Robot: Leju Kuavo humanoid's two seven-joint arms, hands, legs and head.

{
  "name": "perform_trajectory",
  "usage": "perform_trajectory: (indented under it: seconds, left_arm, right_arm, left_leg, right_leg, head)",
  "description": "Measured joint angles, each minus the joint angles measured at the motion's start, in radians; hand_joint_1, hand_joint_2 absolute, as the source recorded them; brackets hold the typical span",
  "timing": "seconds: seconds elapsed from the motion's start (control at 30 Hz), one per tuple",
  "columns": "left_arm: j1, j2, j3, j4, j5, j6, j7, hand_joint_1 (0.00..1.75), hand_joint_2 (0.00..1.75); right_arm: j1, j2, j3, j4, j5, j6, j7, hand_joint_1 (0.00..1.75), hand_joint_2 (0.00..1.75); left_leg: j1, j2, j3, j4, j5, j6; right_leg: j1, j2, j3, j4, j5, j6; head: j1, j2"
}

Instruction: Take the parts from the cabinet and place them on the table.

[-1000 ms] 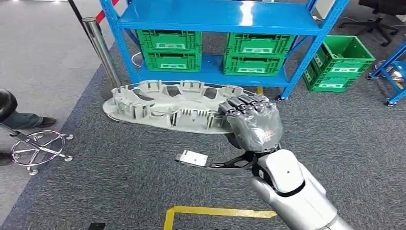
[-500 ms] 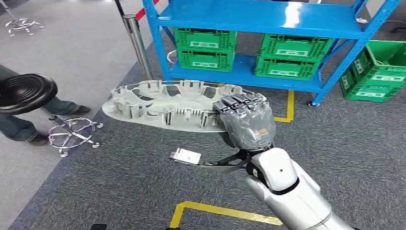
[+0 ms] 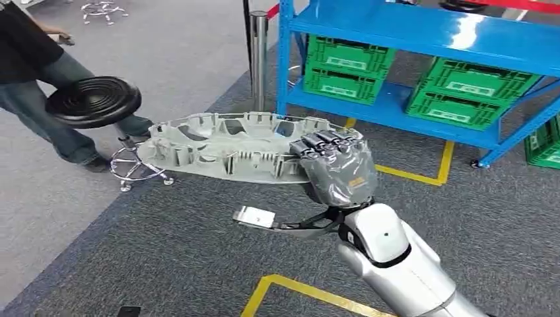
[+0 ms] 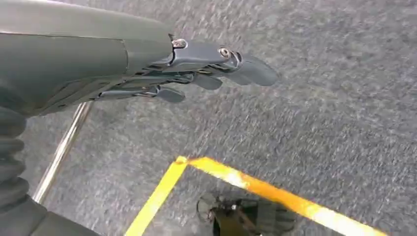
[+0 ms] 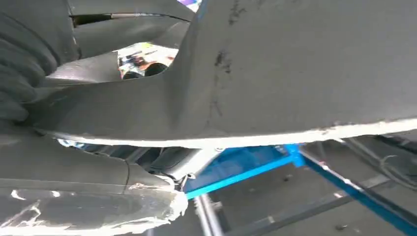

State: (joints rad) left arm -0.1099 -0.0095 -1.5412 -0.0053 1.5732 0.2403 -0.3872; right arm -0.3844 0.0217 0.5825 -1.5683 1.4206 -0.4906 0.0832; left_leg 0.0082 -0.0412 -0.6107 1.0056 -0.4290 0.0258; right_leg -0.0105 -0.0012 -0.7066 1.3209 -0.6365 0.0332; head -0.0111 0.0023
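Out in front of me in the head view, my right robot hand grips the near-right edge of the large grey part, fingers curled over its rim from above. That part is a long, flat, oval moulding with ribbed pockets along its sides; I'm holding it roughly level above the grey carpet, stretching away to my left from the robot hand. From the right wrist view the underside of the same part fills most of what I get, with the right robot hand pressed against it and blue frame bars beyond.

My left robot hand hangs over the carpet with its fingers straight and apart, holding nothing. Yellow floor tape runs below it.

Behind the part stands the blue shelf rack, with green crates on its lower shelf. A chrome post stands just left of the rack. Further left is a black round stool on a chrome base, beside a person's legs in jeans. More yellow tape marks the carpet near my arm.
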Motion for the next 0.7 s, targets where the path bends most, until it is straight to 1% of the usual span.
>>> perform_trajectory:
  seconds: [0.03,0.07,0.1,0.13,0.17,0.27,0.3,0.33,0.37,0.4,0.43,0.47,0.5,0.53,0.57,0.6,0.63,0.67,0.7]
  left_arm:
    - [0.001,0.0,0.0,0.0,0.0,0.0,0.0,0.0,1.75]
    - [0.001,-0.001,0.0,0.0,0.0,0.0,0.0,0.0,1.75]
    - [0.0,-0.002,0.0,0.0,0.0,0.0,0.0,0.0,1.75]
    - [0.0,-0.003,0.0,0.0,0.0,0.0,0.0,0.0,1.75]
    - [-0.001,-0.005,0.0,0.0,0.0,0.0,0.0,0.0,1.75]
    - [-0.001,-0.005,0.0,0.0,0.0,0.0,0.0,0.0,1.75]
    - [-0.001,-0.005,0.0,0.0,0.0,0.0,0.0,0.0,1.75]
    - [0.007,0.001,0.0,0.001,0.0,-0.001,0.001,0.0,1.75]
    - [0.004,-0.004,0.0,0.001,0.0,-0.002,0.001,0.0,1.75]
    - [0.0,-0.003,0.0,0.001,0.0,-0.005,0.002,0.0,1.75]
    - [-0.002,-0.003,0.0,0.001,0.0,-0.005,0.003,0.0,1.75]
    - [-0.001,-0.003,0.0,0.001,0.0,-0.006,0.003,0.0,1.75]
    - [0.001,-0.002,0.0,0.001,0.0,-0.006,0.004,0.0,1.75]
    - [0.002,-0.001,0.0,0.001,0.0,-0.006,0.004,0.0,1.75]
    - [0.002,0.001,0.0,0.001,0.0,-0.006,0.004,0.0,1.75]
    - [0.0,0.003,0.0,0.001,0.0,-0.006,0.003,0.0,1.75]
    - [-0.002,0.002,0.0,0.001,0.0,-0.006,0.004,0.0,1.75]
    - [-0.006,0.003,0.0,0.001,0.0,-0.006,0.003,0.0,1.75]
    - [-0.005,0.003,0.0,0.001,0.0,-0.006,0.003,0.0,1.75]
  right_arm:
    - [0.001,0.0,0.0,0.002,0.0,0.0,0.0,1.75,1.75]
    - [0.0,0.0,0.0,0.004,0.0,0.0,0.0,1.75,1.75]
    - [0.0,0.0,0.0,0.005,0.0,0.0,0.0,1.75,1.75]
    - [-0.001,0.0,0.0,0.005,0.0,0.0,0.0,1.75,1.75]
    - [-0.001,0.0,0.0,0.006,0.0,0.0,0.0,1.75,1.75]
    - [-0.001,0.0,0.0,0.006,0.0,0.0,0.0,1.75,1.75]
    - [-0.001,0.0,0.0,0.006,0.0,0.0,0.0,1.75,1.75]
    - [-0.004,0.001,0.001,0.008,0.0,-0.001,0.0,1.75,1.75]
    - [-0.005,0.003,0.0,0.01,0.0,-0.001,0.0,1.75,1.75]
    - [-0.005,0.003,0.0,0.011,0.0,-0.001,0.0,1.75,1.75]
    - [-0.005,0.003,0.0,0.013,0.0,-0.001,0.0,1.75,1.75]
    - [-0.005,0.003,0.0,0.016,0.0,-0.001,0.0,1.75,1.75]
    - [-0.004,0.003,0.001,0.018,0.0,-0.001,0.0,1.75,1.75]
    - [-0.004,0.003,0.002,0.02,-0.001,-0.001,0.0,1.75,1.75]
    - [-0.004,0.003,0.002,0.021,-0.001,-0.001,0.0,1.75,1.75]
    - [-0.004,0.003,0.003,0.021,0.0,-0.001,0.0,1.75,1.75]
    - [-0.005,0.003,0.003,0.021,0.0,-0.001,0.0,1.75,1.75]
    - [-0.006,0.003,0.001,0.021,0.0,-0.001,0.0,1.75,1.75]
    - [-0.007,0.003,0.001,0.021,0.0,-0.001,0.0,1.75,1.75]
  left_leg:
    - [0.0,-0.015,0.0,0.001,0.0,0.0]
    - [0.0,-0.032,0.001,0.002,0.001,-0.001]
    - [0.0,-0.047,0.002,0.004,0.001,-0.002]
    - [0.001,-0.059,0.0,0.004,0.001,-0.003]
    - [0.001,-0.067,-0.005,0.006,0.003,-0.009]
    - [0.001,-0.067,-0.005,0.006,0.003,-0.009]
    - [-0.001,-0.068,-0.007,0.007,0.004,-0.01]
    - [0.009,-0.087,-0.031,0.012,0.011,-0.042]
    - [0.004,0.001,-0.078,0.113,-0.053,-0.051]
    - [0.006,0.019,-0.116,0.192,-0.088,-0.054]
    - [0.008,0.028,-0.149,0.261,-0.113,-0.057]
    - [0.009,0.033,-0.164,0.292,-0.115,-0.058]
    - [0.01,0.035,-0.154,0.278,-0.096,-0.059]
    - [0.01,0.038,-0.128,0.229,-0.063,-0.058]
    - [0.009,0.048,-0.082,0.146,-0.021,-0.055]
    - [0.007,0.074,-0.031,0.06,0.014,-0.05]
    - [-0.007,0.124,-0.006,0.018,0.001,-0.046]
    - [-0.008,0.117,-0.008,0.005,0.0,-0.035]
    - [-0.009,0.108,-0.012,0.007,-0.001,-0.031]
  right_leg:
    - [0.0,0.001,0.009,-0.028,0.031,-0.003]
    - [0.0,0.005,0.042,-0.102,0.081,-0.007]
    - [0.0,0.017,0.083,-0.191,0.129,-0.013]
    - [-0.002,0.06,0.119,-0.276,0.163,-0.019]
    - [-0.009,0.108,0.136,-0.285,0.149,-0.024]
    - [-0.009,0.108,0.136,-0.285,0.149,-0.024]
    - [-0.009,0.11,0.137,-0.288,0.151,-0.024]
    - [-0.012,0.049,0.147,-0.323,0.156,-0.03]
    - [-0.01,0.021,0.151,-0.325,0.155,-0.037]
    - [-0.008,0.003,0.151,-0.325,0.154,-0.037]
    - [-0.007,-0.014,0.151,-0.324,0.153,-0.039]
    - [-0.006,-0.029,0.152,-0.324,0.152,-0.04]
    - [-0.006,-0.042,0.153,-0.324,0.15,-0.039]
    - [-0.006,-0.055,0.154,-0.324,0.149,-0.037]
    - [-0.006,-0.067,0.157,-0.323,0.146,-0.034]
    - [-0.005,-0.079,0.161,-0.323,0.143,-0.03]
    - [0.002,-0.089,0.163,-0.322,0.138,-0.023]
    - [0.007,-0.099,0.161,-0.318,0.134,-0.017]
    - [0.009,-0.111,0.164,-0.32,0.133,-0.014]
  head:
    - [0.001,0.0]
    - [0.001,0.0]
    - [0.001,0.0]
    - [0.001,0.0]
    - [-0.003,0.0]
    - [-0.003,0.0]
    - [-0.004,0.0]
    - [0.0,0.0]
    - [-0.015,0.0]
    - [-0.015,0.0]
    - [-0.014,0.0]
    - [-0.016,0.0]
    - [-0.015,0.0]
    - [-0.015,0.0]
    - [-0.016,0.0]
    - [-0.015,0.0]
    - [-0.016,0.0]
    - [-0.015,0.0]
    - [-0.013,0.0]
